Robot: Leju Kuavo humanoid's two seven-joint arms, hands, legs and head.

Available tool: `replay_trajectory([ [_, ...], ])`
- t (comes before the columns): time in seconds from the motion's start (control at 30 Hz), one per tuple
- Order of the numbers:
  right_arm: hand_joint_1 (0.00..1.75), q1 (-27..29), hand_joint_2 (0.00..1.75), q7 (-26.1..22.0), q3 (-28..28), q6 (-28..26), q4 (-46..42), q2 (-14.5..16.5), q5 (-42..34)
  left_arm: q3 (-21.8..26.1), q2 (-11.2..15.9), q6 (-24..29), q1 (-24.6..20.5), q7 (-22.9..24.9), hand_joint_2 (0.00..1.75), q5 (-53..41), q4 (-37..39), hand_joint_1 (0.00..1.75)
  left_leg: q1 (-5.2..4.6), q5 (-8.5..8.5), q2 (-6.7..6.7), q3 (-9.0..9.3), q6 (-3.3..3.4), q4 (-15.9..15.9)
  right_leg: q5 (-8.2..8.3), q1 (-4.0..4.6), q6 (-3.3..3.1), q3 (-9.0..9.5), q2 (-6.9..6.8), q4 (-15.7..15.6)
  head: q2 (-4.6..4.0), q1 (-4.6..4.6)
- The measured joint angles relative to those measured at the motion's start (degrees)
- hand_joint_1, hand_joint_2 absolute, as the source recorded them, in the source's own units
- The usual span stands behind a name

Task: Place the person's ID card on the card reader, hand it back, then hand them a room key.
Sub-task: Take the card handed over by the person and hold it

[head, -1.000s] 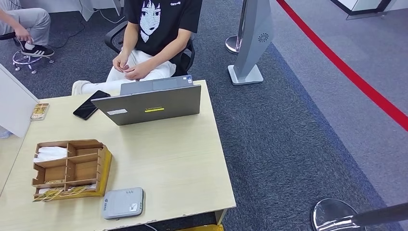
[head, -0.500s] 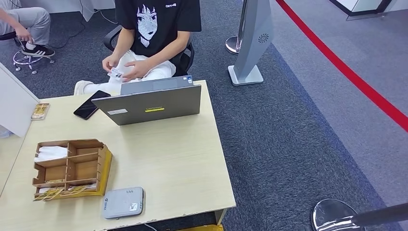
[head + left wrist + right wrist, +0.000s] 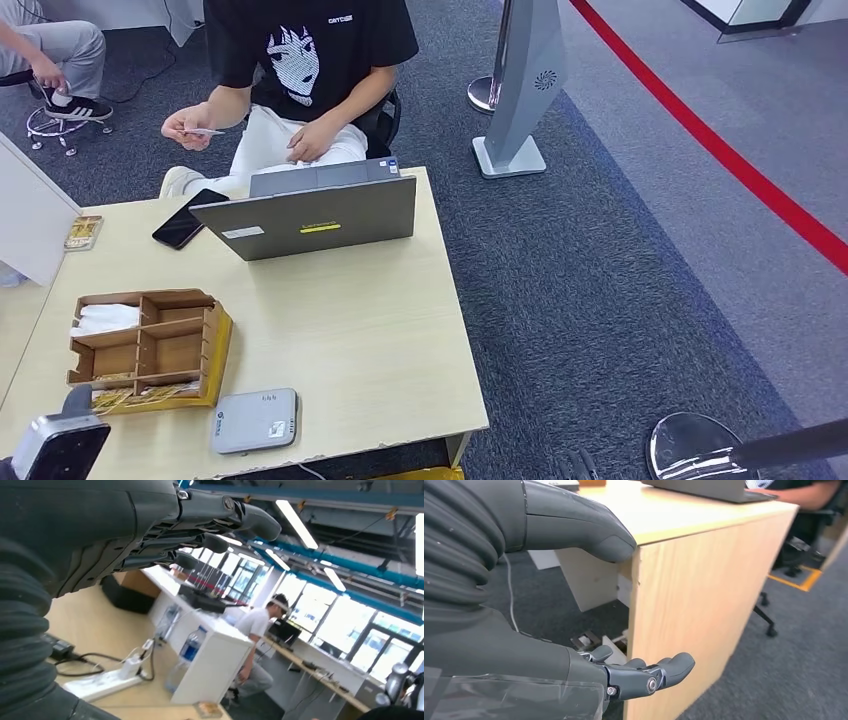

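**Person holding out the ID card while both robot hands are empty**

The left hand (image 3: 200, 525) is holding nothing, with its fingers apart and only lightly bent. The right hand (image 3: 589, 600) is hanging beside the wooden side of the table (image 3: 684, 595), below the tabletop, with thumb and fingers spread and nothing between them. At the near edge of the table (image 3: 380, 340) the grey card reader (image 3: 256, 421) is lying flat, just beside the wooden organizer (image 3: 146, 350). Farther back, an open laptop (image 3: 318, 212) is standing, with a black phone (image 3: 185, 220) near it. Behind the table a person (image 3: 300, 70) is sitting on a chair and is pinching the ID card (image 3: 203, 131) in one raised hand (image 3: 186, 126), above the floor and apart from the table.
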Motion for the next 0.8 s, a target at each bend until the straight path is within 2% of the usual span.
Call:
replay_trajectory([
  [0.07, 0.0, -0.4, 1.75, 1.0, -0.2, 1.2, 0.7, 0.0, 1.6, -2.5, 3.6, 0.5, -3.5, 3.2, 1.75, -4.4, 1.1, 0.0, 0.01, 0.05, -0.01, 0.01, -0.03, 0.0, 0.01, 0.01, -0.01, 0.0, 0.0, 0.0, 0.0, -0.02],
  [0.23, 0.0, -1.4, 1.75, 5.5, -1.6, 5.5, 3.4, 0.0, -1.3, -7.3, 15.3, 1.0, -13.2, 8.8, 1.75, -13.5, 8.9, 0.0, 0.05, 0.16, -0.01, 0.0, -0.15, 0.0, 0.07, 0.04, -0.12, -0.01, 0.02, 0.1, 0.0, -0.09],
  [0.37, 0.0, -1.8, 1.75, 4.4, -2.6, 4.4, 5.2, 0.0, -2.4, -8.8, 21.7, -0.2, -18.6, 11.4, 1.75, -14.9, 15.2, 0.0, 0.06, 0.21, 0.08, -0.05, -0.22, 0.0, 0.13, 0.04, -0.2, -0.05, 0.12, 0.2, 0.0, -0.13],
  [0.43, 0.0, -1.8, 1.75, 2.9, -2.3, 3.0, 5.7, 0.0, -1.8, -9.0, 24.0, -0.4, -20.0, 11.7, 1.75, -15.2, 17.7, 0.0, 0.05, 0.21, 0.13, -0.07, -0.22, 0.0, 0.14, 0.04, -0.22, -0.09, 0.16, 0.2, 0.0, -0.14],
  [0.53, 0.0, -1.9, 1.75, 2.0, -1.7, 2.2, 6.0, 0.0, 1.5, -9.1, 25.9, -1.0, -21.4, 12.4, 1.75, -16.4, 20.1, 0.0, 0.05, 0.2, 0.13, -0.11, -0.22, 0.0, 0.14, 0.04, -0.22, -0.13, 0.17, 0.2, 0.0, -0.14],
  [0.7, 0.0, -2.2, 1.75, 3.9, -1.9, 5.4, 6.1, 0.0, 7.6, -9.4, 27.6, -1.3, -22.5, 13.7, 1.75, -19.0, 22.0, 0.0, 0.04, 0.2, 0.13, -0.13, -0.22, 0.0, 0.14, 0.03, -0.22, -0.16, 0.17, 0.2, 0.0, -0.14],
  [0.8, 0.0, -2.1, 1.75, 4.4, -2.3, 6.4, 6.2, 0.0, 8.6, -9.4, 27.8, -0.9, -22.6, 13.9, 1.75, -19.9, 22.8, 1.31, 0.04, 0.2, 0.13, -0.14, -0.22, 0.0, 0.14, 0.03, -0.22, -0.16, 0.17, 0.2, 0.0, -0.13],
])
